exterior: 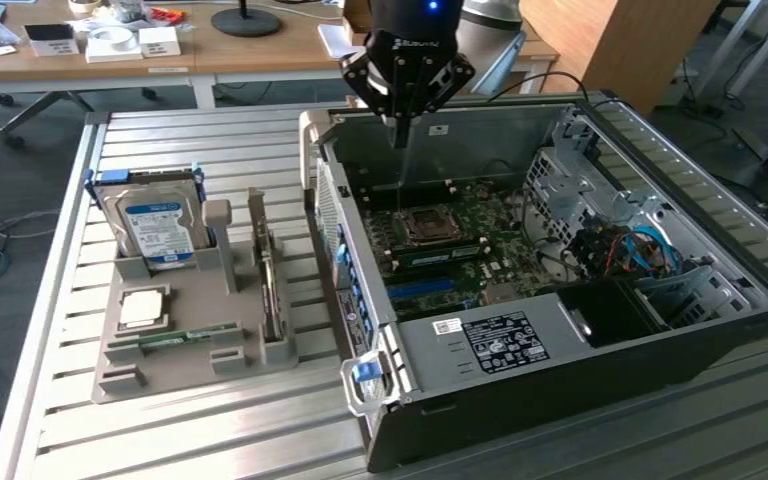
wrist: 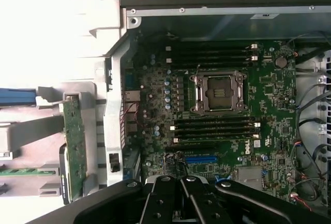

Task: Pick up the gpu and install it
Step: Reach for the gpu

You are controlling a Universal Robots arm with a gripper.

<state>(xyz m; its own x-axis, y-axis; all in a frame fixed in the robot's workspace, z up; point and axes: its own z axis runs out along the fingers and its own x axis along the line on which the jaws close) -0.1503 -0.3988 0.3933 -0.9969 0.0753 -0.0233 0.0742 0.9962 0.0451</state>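
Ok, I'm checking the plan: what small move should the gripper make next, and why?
Probably shift toward the exterior view's left: the gripper hangs shut and empty over the case, while the gpu stands on edge in the holder there.

gpu (exterior: pixel 269 285): thin green board, standing on edge in grey holder slot, apparently untouched, beside case.

Open computer case (exterior: pixel 558 400), hard drive (exterior: pixel 157 228), RAM stick (exterior: pixel 177 339)
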